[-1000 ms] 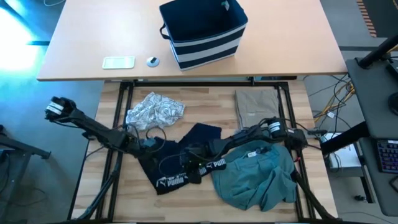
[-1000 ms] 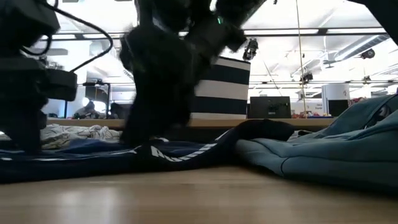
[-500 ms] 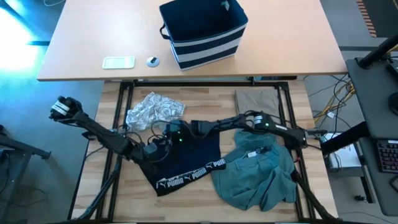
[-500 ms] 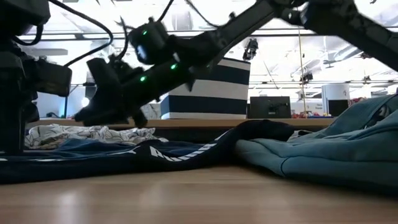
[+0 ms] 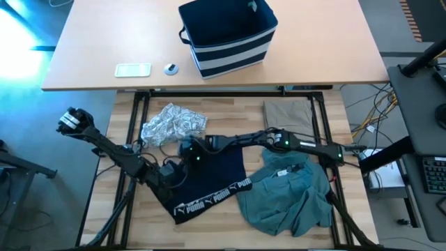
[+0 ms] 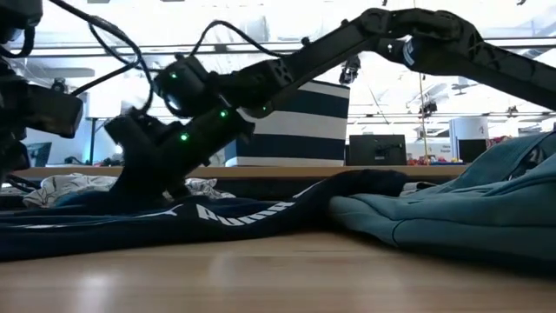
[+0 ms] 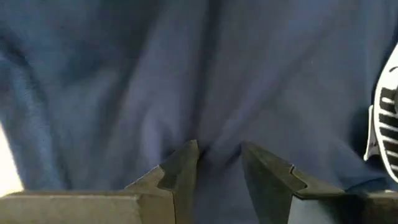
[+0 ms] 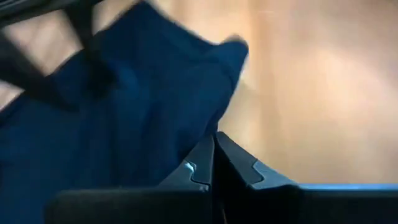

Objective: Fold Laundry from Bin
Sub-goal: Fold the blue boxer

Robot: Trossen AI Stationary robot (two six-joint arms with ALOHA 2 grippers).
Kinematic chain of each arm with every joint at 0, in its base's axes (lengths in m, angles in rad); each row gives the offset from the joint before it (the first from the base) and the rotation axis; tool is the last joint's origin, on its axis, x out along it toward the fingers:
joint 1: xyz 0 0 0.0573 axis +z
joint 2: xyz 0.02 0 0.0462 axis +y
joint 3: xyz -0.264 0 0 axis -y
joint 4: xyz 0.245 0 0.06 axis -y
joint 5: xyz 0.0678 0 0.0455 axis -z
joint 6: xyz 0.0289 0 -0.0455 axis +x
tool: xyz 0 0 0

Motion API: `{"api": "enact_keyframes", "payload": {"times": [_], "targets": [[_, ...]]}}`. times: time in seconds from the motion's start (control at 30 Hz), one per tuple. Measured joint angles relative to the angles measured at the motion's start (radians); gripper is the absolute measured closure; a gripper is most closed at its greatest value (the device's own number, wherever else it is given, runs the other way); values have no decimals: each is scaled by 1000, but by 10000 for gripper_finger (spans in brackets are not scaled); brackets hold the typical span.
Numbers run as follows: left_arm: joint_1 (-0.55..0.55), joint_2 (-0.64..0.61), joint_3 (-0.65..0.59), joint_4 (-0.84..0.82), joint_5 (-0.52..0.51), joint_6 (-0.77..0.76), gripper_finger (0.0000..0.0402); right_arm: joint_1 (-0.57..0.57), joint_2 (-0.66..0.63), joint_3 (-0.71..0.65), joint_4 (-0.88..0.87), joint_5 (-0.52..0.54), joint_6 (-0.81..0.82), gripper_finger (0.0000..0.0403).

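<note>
We have the navy garment spread flat in the middle of the wooden table, its white-printed band running along the near edge, slanting from our left gripper's side up toward the teal garment. That slant is the cloth's long axis, and both arms sit at its left end.

Our right gripper reaches far across the table to the far left corner of the navy garment. In its wrist view its fingers are pressed together, tips touching, with a corner of blue cloth just ahead of them; we cannot tell whether any fabric is caught between them. Most of the garment lies behind and to the side of this gripper, toward the teal one.

Our left gripper sits just beside it, lower on the same left edge. Its fingers stand a little apart with a pinch of navy cloth gathered between them, so we judge it clamped on the garment. The cloth stretches away in front of it.

We judge the next move turns on those two grips on the left edge: the fold would carry that edge over toward the right, along the long axis.

The patterned garment lies just past the right gripper, the tan one farther right, and the bin stands on the far table, well apart from both.
</note>
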Motion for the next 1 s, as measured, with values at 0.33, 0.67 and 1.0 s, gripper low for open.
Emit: {"api": "enact_keyframes", "payload": {"times": [0.33,0.67,1.0], "targets": [[-1,-7,-1,-23,-4,-37,286,59,-6,28,34,-102,-68,394],[-1,-7,-2,-25,1,-64,286,129,2,22,-58,33,-182,394],[-13,-7,4,-31,21,-96,285,50,-80,19,-274,232,-249,394]]}}
